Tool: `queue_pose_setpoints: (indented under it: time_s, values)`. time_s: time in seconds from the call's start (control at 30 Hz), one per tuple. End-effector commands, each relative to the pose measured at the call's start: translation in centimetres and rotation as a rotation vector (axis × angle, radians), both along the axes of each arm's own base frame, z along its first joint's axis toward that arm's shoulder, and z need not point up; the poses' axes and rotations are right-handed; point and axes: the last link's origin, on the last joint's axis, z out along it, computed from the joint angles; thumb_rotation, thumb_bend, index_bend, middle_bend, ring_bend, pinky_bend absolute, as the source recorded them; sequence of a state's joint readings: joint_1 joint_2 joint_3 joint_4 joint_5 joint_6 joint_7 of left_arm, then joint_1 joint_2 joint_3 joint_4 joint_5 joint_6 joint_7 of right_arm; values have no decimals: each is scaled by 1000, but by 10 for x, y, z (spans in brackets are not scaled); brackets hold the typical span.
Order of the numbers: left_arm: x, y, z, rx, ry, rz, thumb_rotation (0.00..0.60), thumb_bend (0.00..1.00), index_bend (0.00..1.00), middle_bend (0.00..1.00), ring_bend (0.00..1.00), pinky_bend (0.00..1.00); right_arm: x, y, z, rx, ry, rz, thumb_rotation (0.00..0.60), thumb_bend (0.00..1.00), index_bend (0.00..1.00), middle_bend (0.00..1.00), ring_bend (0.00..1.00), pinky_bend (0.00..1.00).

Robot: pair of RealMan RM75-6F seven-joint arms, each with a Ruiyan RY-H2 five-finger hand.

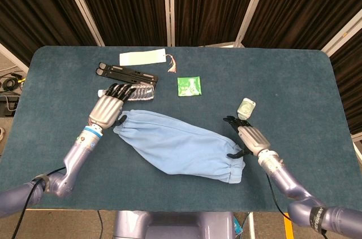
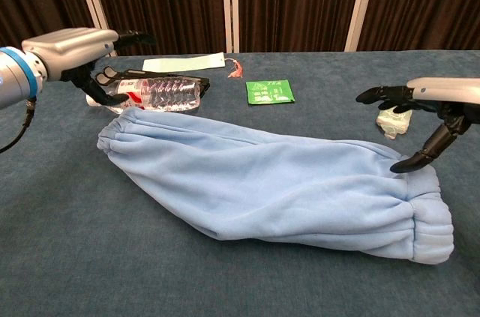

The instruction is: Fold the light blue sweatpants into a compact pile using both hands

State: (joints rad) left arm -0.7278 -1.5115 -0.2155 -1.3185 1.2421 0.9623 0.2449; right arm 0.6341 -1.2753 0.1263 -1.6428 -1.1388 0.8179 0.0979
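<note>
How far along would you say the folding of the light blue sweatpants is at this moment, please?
Done: the light blue sweatpants lie as one long doubled strip on the table, waistband near the left hand, cuffs near the right hand.
In hand: nothing; both hands are open, their fingers spread.
Left: folding the strip across its length into a compact pile.

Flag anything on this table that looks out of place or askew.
The water bottle lies on its side beside the black folded stand. The light blue sweatpants lie diagonally across the table, folded lengthwise only, and neither hand holds them. Nothing is spilled or damaged.
</note>
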Motion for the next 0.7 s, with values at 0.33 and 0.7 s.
queue_pose_setpoints:
  time_s: [0.33,0.7]
  values:
    - [-29,-45,78,122,-86,74,600,412,0,0,0,0,-28,51,62,-59,197,552,600,50,78,17,0,0]
    - [-60,-128,108,171,-69,211,600,412,0,0,0,0,-43,78,43,-20,401,984,600,53,134,69,0,0]
